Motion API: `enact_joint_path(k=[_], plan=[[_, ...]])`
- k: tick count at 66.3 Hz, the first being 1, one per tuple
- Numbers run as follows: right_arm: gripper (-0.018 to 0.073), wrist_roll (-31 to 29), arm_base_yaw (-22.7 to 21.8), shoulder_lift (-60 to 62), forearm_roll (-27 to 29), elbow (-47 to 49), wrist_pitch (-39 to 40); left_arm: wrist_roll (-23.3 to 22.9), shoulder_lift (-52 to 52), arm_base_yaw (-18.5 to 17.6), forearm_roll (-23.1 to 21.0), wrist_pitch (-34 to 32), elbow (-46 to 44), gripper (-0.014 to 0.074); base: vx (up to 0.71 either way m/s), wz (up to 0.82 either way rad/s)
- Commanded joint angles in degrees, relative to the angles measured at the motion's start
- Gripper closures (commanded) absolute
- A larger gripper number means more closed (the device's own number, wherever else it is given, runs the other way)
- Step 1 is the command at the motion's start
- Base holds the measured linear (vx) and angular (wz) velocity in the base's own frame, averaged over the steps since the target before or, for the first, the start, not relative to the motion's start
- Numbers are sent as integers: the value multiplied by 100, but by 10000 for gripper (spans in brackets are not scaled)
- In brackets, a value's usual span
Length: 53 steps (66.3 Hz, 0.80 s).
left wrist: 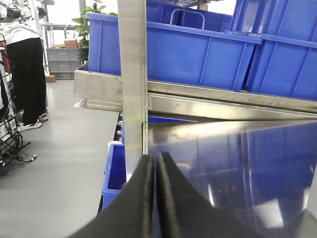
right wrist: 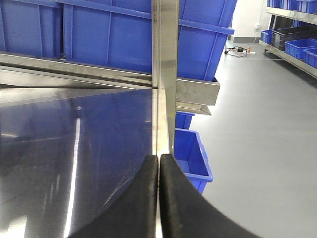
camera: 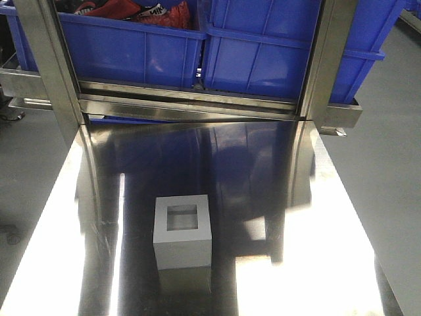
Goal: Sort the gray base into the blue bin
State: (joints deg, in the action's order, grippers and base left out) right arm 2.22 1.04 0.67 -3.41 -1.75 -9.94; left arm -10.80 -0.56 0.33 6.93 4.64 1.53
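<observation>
Left end effector: closed narrow, black pads flush against each other, nothing between them; poised low at the desk's left edge, aimed at the upright on the desk's far-left corner.
Right end effector: likewise pinched together, empty; poised low at the desk's right edge, aimed at the desk's far-right upright.
Arms: out of sight in the front view; only the tapered, matte black, rubbery fingers visible from the wrists.
Gray base: resting upright on the desk, near its front edge and about midway across; matte light-gray cube, crisp edges, square recess in the top face.
Desk: polished steel sheet, mirror-like, streaked with glare and blue reflections.
Blue bin: beyond the desk's far edge, right of centre, raised on a steel rail; glossy plastic, ribbed wall, thick rim.
Neighbouring blue tub: beyond the desk's far edge, left of centre, touching or nearly touching the blue bin; red, black and white items inside.
Uprights: brushed steel posts at the desk's two far corners.
Floor: smooth gray, either side of the desk.
</observation>
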Motion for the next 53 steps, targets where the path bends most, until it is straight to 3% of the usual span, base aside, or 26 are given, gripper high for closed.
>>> enact_joint_path(k=[1,53], plan=[[568,-31,-26,71,-35,-83,424,-27,-88,16,-10,-410,165,602,0,0],[568,-31,-26,71,-35,-83,424,-27,-88,16,-10,-410,165,602,0,0]])
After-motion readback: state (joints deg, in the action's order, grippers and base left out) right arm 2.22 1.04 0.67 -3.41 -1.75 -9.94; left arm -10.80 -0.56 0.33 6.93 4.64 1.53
